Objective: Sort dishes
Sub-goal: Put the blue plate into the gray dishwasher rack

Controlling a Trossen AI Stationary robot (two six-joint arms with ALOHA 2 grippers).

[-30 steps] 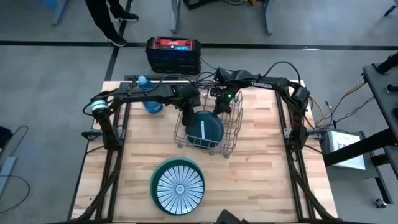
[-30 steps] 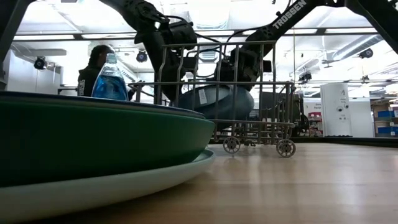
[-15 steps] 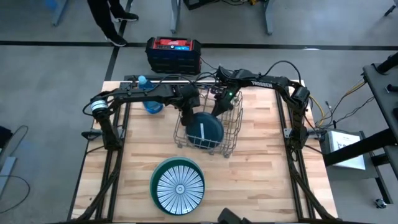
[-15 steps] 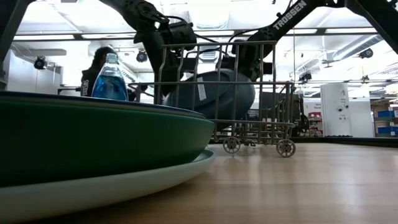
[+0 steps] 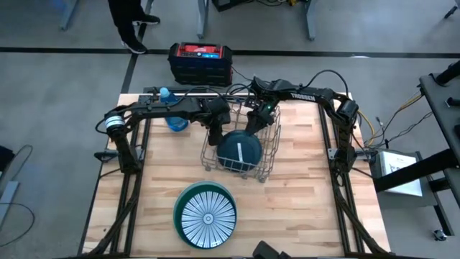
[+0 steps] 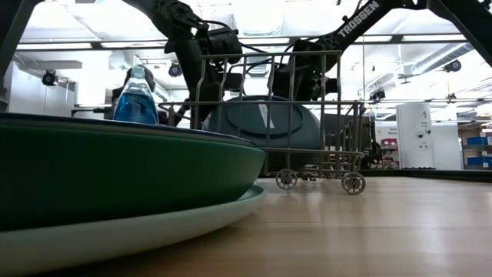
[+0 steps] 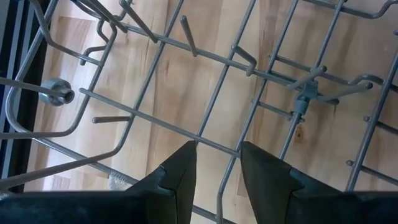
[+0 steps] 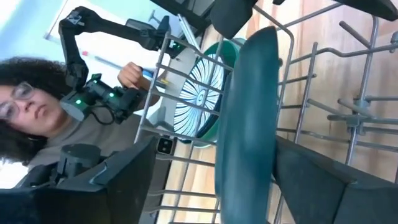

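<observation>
Teal plate (image 5: 240, 153) now upright in rack (image 5: 266, 167)

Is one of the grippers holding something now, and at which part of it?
The right gripper has let go of the dark teal plate inside the wire rack. The left gripper is open and holds nothing.

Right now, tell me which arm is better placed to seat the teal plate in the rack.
Right. The right gripper is open around the dark teal plate inside the wire rack. The left gripper is open over the rack, holding nothing.
</observation>
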